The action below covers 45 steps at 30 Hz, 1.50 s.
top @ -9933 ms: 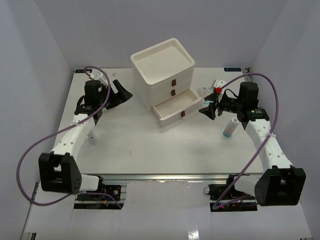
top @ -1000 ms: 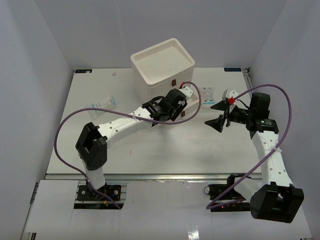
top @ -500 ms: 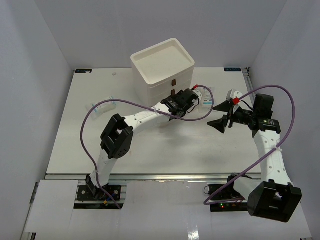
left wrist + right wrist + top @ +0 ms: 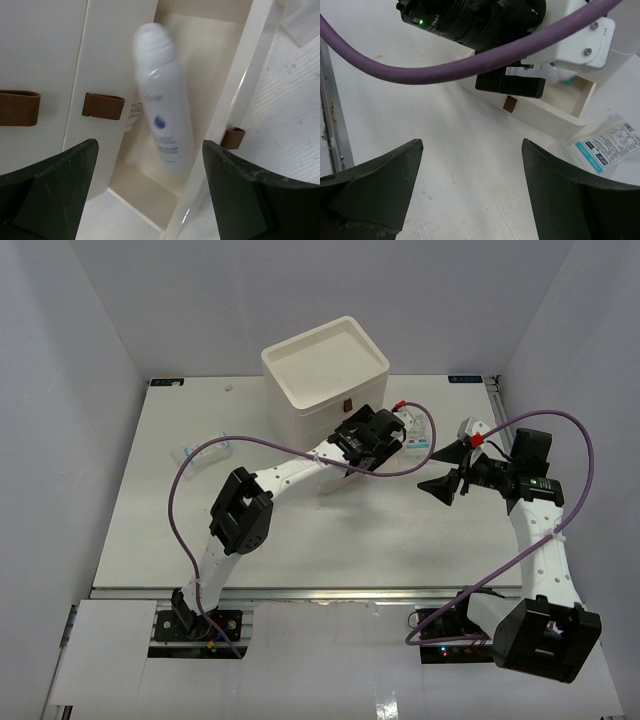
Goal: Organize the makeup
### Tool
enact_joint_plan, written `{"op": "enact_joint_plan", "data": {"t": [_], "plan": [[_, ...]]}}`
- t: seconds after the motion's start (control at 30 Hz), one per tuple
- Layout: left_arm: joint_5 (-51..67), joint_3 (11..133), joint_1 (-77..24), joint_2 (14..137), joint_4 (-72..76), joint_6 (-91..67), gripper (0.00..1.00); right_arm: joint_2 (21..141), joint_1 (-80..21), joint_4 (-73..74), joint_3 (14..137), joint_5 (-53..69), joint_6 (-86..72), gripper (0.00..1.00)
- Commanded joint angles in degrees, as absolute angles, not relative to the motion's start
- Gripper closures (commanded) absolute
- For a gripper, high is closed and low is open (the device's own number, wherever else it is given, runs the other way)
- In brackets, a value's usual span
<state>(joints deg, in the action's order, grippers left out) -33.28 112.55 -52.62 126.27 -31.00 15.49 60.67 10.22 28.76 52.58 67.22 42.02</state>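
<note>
Top external view: the left arm (image 4: pixel 290 468), parked at the left side ten seconds ago, now lies stretched across to the cream drawer box (image 4: pixel 325 370), with the left gripper (image 4: pixel 388 436) over the pulled-out bottom drawer (image 4: pixel 215 55).
Bottle: the white-and-blue bottle (image 4: pixel 162 120) lay on the table (image 4: pixel 300 540) near the right arm (image 4: pixel 535 530) ten seconds ago and is now within the bottom drawer. It is blurred, so contact with the drawer floor cannot be told.
Left wrist view: it shows the bottle, with the left gripper's fingers (image 4: pixel 55 185) spread wide on either side of it and gripping nothing.
Right wrist view: it shows the drawer front's brown pull (image 4: pixel 509 104), close to the black part of the left gripper.
Right gripper (image 4: pixel 447 470): it is fully spread and holds nothing, right of the drawer, at much the same spot as half a second ago.
Packets: one clear packet (image 4: pixel 415 430) lies flat on the table just right of the box. A second packet (image 4: pixel 205 452) lies well apart at the table's left side.
</note>
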Motion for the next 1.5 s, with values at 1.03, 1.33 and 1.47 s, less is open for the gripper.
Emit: {"op": "enact_joint_plan", "data": {"t": [1.03,1.33,1.47], "plan": [[13.04,120.49,-34.29,108.17,-34.39,13.77,0.41,78.28,-17.57,52.81,63.09,38.74,98.01,0.62],[15.05,127.28,-31.25,117.30,-34.81,15.32,0.40,87.15,-22.36,39.97,63.02,31.30,92.74,0.78],[14.79,127.76,-30.18,118.95,-34.84,15.73,0.42,90.56,-23.35,35.82,63.51,29.29,90.60,0.81]]}}
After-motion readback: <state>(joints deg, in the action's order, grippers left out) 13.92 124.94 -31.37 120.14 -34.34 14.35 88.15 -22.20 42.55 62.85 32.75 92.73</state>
